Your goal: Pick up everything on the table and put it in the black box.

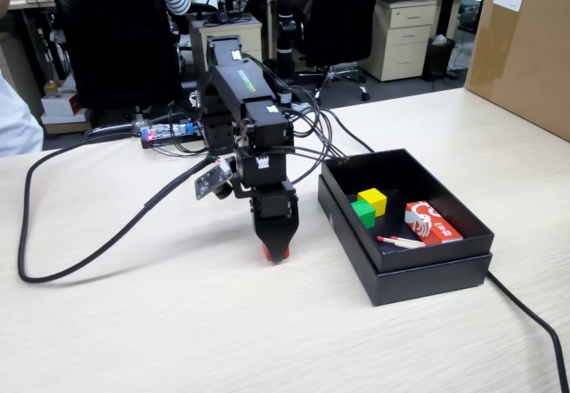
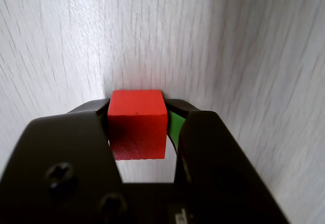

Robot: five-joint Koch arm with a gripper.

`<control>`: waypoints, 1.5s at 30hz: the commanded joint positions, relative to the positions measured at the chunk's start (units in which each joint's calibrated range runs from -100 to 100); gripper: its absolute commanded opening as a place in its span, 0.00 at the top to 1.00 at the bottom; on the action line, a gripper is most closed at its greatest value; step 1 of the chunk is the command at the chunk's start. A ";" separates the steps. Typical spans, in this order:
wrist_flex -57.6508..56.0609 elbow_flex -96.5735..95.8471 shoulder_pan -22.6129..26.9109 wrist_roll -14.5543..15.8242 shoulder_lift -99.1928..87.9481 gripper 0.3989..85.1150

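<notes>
My arm is black and blocky, trailing black cables, with cross-head screws on my gripper.

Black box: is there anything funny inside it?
Yes. The black box holds a green cube and yellow cube, plus a red-and-white packet and thin sticks, which aren't cubes.
</notes>
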 commanded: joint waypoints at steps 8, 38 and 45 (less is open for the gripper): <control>-0.05 7.47 9.47 1.47 -29.51 0.99; -0.31 2.58 13.58 5.27 -26.99 0.45; -0.31 -2.32 11.18 5.13 -49.25 0.45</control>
